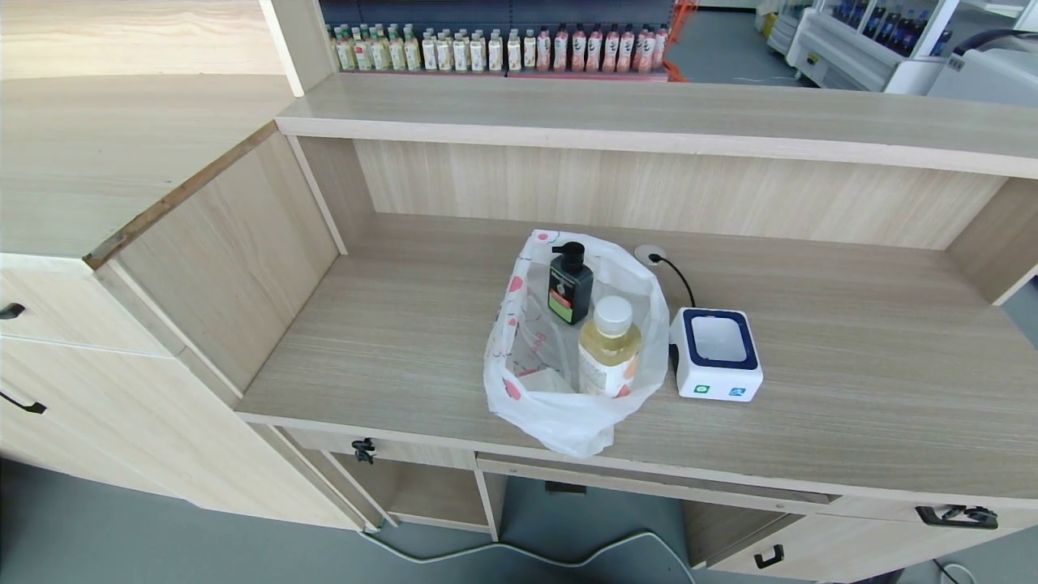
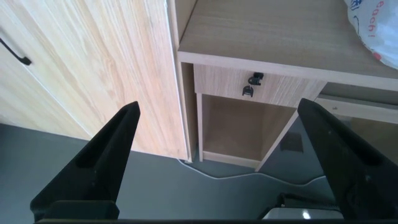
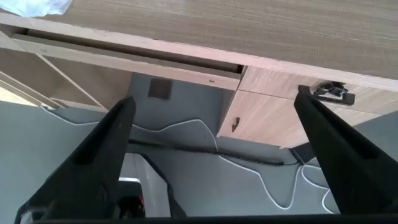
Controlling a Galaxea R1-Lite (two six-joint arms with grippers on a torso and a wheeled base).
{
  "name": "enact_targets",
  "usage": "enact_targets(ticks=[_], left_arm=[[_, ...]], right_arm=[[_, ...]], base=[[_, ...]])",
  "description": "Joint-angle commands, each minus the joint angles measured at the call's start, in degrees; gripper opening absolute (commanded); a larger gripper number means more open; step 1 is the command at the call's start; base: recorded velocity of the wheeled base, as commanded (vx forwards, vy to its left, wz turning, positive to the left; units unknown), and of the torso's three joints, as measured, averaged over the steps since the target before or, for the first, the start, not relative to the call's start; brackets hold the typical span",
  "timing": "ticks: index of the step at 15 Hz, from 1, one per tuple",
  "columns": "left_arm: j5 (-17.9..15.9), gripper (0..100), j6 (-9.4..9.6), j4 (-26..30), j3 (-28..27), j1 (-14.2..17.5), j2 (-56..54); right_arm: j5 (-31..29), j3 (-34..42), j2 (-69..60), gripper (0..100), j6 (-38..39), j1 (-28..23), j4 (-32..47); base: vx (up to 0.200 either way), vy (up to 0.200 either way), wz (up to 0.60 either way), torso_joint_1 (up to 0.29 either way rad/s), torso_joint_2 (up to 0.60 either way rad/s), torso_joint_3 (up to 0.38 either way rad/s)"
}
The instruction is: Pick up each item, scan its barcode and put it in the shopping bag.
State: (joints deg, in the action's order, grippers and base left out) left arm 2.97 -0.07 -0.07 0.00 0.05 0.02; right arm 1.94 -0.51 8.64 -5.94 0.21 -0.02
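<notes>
Pump bottle (image 1: pixel 570 285), juice bottle (image 1: pixel 610 349) in bag (image 1: pixel 561 422); scanner (image 1: pixel 717 353) at bag's 3 o'clock. Left end effector (image 2: pixel 217 106), right end effector (image 3: pixel 214 96): apart, empty.

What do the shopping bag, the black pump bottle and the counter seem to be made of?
Shopping bag: thin plastic film, likely; white, half see-through, crumpled.
Black pump bottle: probably hard plastic, smooth with a slight sheen.
Counter: wood or wood-look laminate, matte, with fine grain lines; which one is unclear.
</notes>
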Motion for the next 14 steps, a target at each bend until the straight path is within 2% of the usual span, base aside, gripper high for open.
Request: enact_targets(ticks=[1, 14], left_arm=[[0.0, 100, -0.01, 0.0, 0.0, 0.0, 0.0], [0.0, 100, -0.01, 0.0, 0.0, 0.0, 0.0]], right_arm=[[0.6, 0.3, -8.6, 100, -0.2, -0.3, 1.2], [0.4, 0.3, -8.6, 100, 1.4, -0.4, 1.3]], base=[[0.000, 0.000, 0.00, 0.000, 0.00, 0.000], [0.000, 0.000, 0.00, 0.000, 0.00, 0.000]])
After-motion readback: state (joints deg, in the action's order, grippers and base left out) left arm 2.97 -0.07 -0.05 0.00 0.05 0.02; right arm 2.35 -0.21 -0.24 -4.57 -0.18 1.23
